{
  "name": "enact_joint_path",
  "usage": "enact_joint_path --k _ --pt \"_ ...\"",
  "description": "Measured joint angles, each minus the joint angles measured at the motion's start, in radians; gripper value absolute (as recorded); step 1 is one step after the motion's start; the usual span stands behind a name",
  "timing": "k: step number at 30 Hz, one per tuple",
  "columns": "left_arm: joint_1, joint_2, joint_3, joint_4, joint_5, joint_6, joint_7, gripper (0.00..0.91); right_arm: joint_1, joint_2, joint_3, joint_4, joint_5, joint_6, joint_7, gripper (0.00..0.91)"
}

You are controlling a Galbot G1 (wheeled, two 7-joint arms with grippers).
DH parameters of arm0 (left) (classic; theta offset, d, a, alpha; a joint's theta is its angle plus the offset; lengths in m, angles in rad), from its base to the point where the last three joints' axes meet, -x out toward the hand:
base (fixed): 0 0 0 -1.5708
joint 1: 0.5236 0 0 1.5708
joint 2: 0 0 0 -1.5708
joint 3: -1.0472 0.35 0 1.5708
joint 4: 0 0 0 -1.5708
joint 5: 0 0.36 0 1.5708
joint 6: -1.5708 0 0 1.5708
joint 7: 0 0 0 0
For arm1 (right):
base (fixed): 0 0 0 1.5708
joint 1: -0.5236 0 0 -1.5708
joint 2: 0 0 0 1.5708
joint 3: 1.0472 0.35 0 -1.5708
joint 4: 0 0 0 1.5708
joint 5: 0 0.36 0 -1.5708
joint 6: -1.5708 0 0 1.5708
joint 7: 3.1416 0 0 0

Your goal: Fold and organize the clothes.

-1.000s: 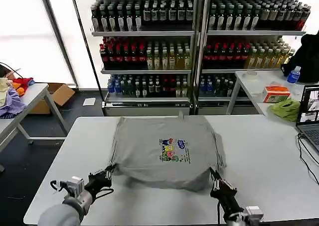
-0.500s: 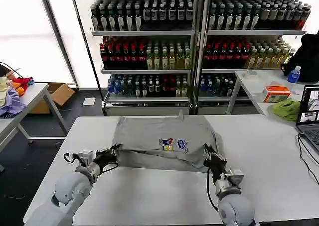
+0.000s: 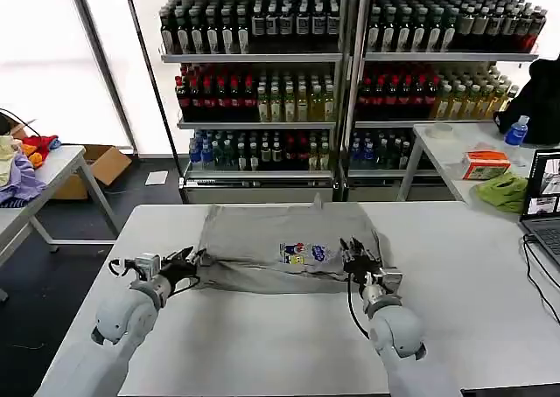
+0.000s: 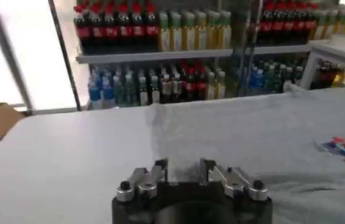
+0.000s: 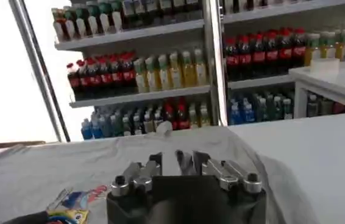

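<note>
A grey shirt (image 3: pixel 262 231) with a multicoloured chest print (image 3: pixel 306 254) lies on the white table (image 3: pixel 262 344), its near part folded up over itself. My left gripper (image 3: pixel 191 257) rests at the left end of that fold, open, with grey cloth (image 4: pixel 252 134) lying just beyond the fingers (image 4: pixel 160 169). At the fold's right end, beside the print (image 5: pixel 75 201), my right gripper (image 3: pixel 357 250) stands open. A small ridge of the shirt (image 5: pixel 99 164) rises between its fingers (image 5: pixel 154 161).
Shelves of bottles (image 3: pixel 262 91) stand behind the table. To the right a side table holds a green cloth (image 3: pixel 503 191), an orange box (image 3: pixel 484 163) and a laptop (image 3: pixel 544 205). At the left another table carries coloured cloths (image 3: pixel 17 174); a cardboard box (image 3: pixel 105 163) sits on the floor.
Both grippers carried the shirt's near hem away from me and laid it over the middle, halving the visible print. Both jaws now stand open at the fold.
</note>
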Motion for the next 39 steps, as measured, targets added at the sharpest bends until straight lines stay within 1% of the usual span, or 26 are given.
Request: enact_joint_path --k 11,17,25,26,27,30,31,32,33,34,35,36,37,39 --pt "0.092 0.014 -0.081 -0.135 0.026 0.000 0.001 0.907 -0.117 -0.053 0.082 0.166 0.028 -0.046 0.019 0.907" --pt "0.166 0.007 -0.108 -0.207 0.045 -0.001 -0.002 0.907 -0.182 -0.058 0.107 0.215 0.001 -0.074 0.052 0.907" --pt "0.209 -0.019 -0.095 -0.224 0.055 -0.007 -0.001 0.907 -0.211 -0.043 0.106 0.226 -0.024 -0.107 0.106 0.907" --pt "0.209 -0.022 -0.091 -0.219 0.055 -0.008 0.000 0.907 -0.212 -0.042 0.104 0.225 -0.025 -0.110 0.112 0.836" --pt "0.209 -0.023 -0.089 -0.214 0.055 -0.009 0.001 0.907 -0.212 -0.040 0.102 0.222 -0.025 -0.114 0.118 0.806" --pt "0.207 -0.024 -0.086 -0.196 0.055 -0.013 0.005 0.907 -0.210 -0.031 0.093 0.209 -0.023 -0.131 0.135 0.806" --pt "0.204 -0.024 -0.084 -0.189 0.054 -0.014 0.006 0.907 -0.210 -0.029 0.090 0.204 -0.024 -0.136 0.140 0.786" --pt "0.202 -0.026 -0.082 -0.182 0.054 -0.016 0.007 0.907 -0.210 -0.027 0.087 0.199 -0.025 -0.140 0.142 0.746" --pt "0.200 -0.027 -0.079 -0.174 0.054 -0.017 0.009 0.907 -0.211 -0.025 0.083 0.195 -0.025 -0.143 0.145 0.595" --pt "0.197 -0.029 -0.077 -0.165 0.054 -0.019 0.010 0.907 -0.212 -0.023 0.081 0.191 -0.026 -0.146 0.148 0.504" --pt "0.194 -0.032 -0.075 -0.158 0.054 -0.021 0.011 0.907 -0.211 -0.021 0.077 0.185 -0.026 -0.148 0.151 0.212" --pt "0.192 -0.034 -0.073 -0.151 0.054 -0.023 0.013 0.907 -0.211 -0.020 0.073 0.182 -0.027 -0.149 0.153 0.101" --pt "0.191 -0.037 -0.070 -0.143 0.055 -0.027 0.012 0.907 -0.210 -0.018 0.070 0.177 -0.027 -0.149 0.155 0.010" --pt "0.193 -0.043 -0.066 -0.132 0.055 -0.030 0.012 0.907 -0.208 -0.015 0.063 0.169 -0.027 -0.149 0.158 0.000"
